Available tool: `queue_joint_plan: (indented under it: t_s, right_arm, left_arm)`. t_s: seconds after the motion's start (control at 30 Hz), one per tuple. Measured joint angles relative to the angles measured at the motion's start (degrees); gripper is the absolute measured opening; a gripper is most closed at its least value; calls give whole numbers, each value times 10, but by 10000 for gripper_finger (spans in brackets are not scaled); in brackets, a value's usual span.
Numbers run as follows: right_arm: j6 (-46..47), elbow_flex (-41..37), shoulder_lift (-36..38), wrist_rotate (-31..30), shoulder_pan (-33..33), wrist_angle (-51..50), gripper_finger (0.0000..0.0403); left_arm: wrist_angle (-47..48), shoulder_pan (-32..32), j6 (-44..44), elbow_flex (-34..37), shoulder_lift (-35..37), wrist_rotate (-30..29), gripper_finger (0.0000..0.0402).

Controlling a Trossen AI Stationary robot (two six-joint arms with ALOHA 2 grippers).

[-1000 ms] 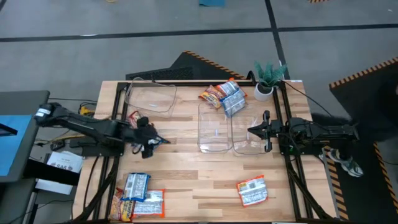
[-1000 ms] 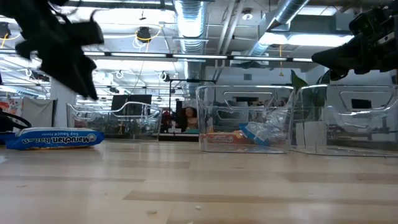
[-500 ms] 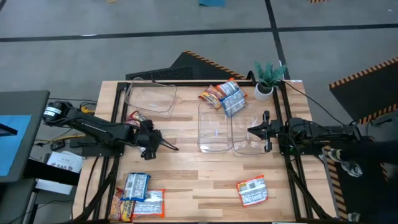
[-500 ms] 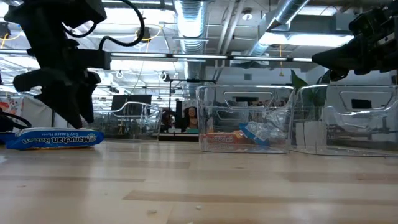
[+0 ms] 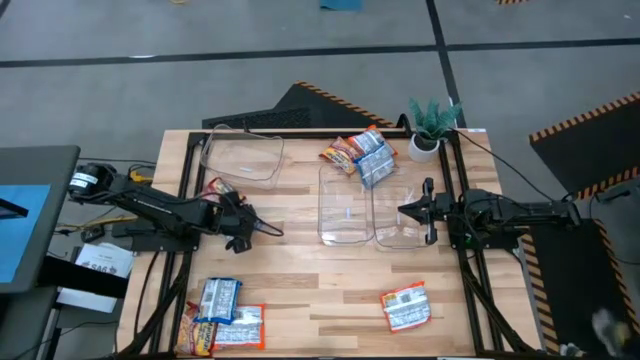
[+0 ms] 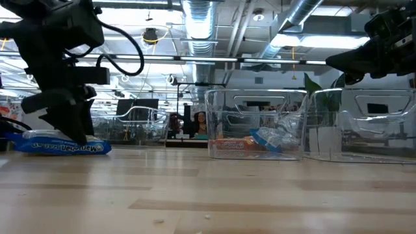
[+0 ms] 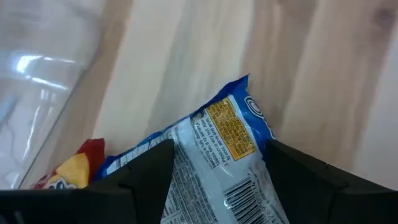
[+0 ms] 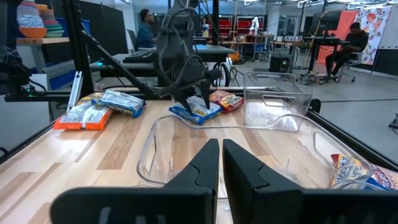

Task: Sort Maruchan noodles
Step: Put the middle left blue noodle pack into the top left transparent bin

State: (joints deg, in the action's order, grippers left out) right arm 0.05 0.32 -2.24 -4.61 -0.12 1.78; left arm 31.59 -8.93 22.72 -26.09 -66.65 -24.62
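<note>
- Surface: wooden table (image 5: 320,270) on a black frame, grey floor around it; workshop with desks and overhead ducts behind.
- Noodle packets, nine in all:
  - near left corner, pile of three: blue-white (image 5: 218,298), orange-white (image 5: 243,325), red-yellow (image 5: 188,332).
  - left edge, two: red-yellow (image 5: 214,187) and blue packet (image 7: 224,143), touching. The second is hidden under the arm from above.
  - far centre, heap of three (image 5: 358,155), behind the middle bin: one red-yellow, one orange, one blue.
  - near right, single orange-white packet (image 5: 405,307), lying apart.
- Clear bins, three: left bin (image 5: 240,155) at the far left; middle bin (image 5: 345,210) and right bin (image 5: 400,222) side by side at centre. No packets inside any.
- Potted plant (image 5: 432,125), one, far right corner.
- Left gripper (image 6: 73,133): down at the table's left edge, jaws spread wide, one finger on each side of the blue packet; whether it pinches cannot be told.
- Right gripper (image 5: 405,210): level above the right bin, fingers closed together, holding nothing.
- Obstructions: the left arm covers the blue packet in the high view; the bin walls blur the far heap in the low view.
- Change from a second ago: the left gripper has dropped from above the blue packet to straddle it; the packet now sits slightly tilted. Right arm unmoved.
</note>
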Motion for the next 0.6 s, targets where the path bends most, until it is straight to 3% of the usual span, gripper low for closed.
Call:
queue_joint_plan:
  t_s: [0.13,0.3,0.6]
  right_arm:
    - [0,0,0,0,0,0,47]
    - [0,0,0,0,0,0,47]
    - [0,0,0,0,0,0,47]
  left_arm:
    - [1,0,3,0,0,-8,167]
    - [-2,0,5,-1,0,-6,20]
    - [8,-36,-33,-90,13,20,0]
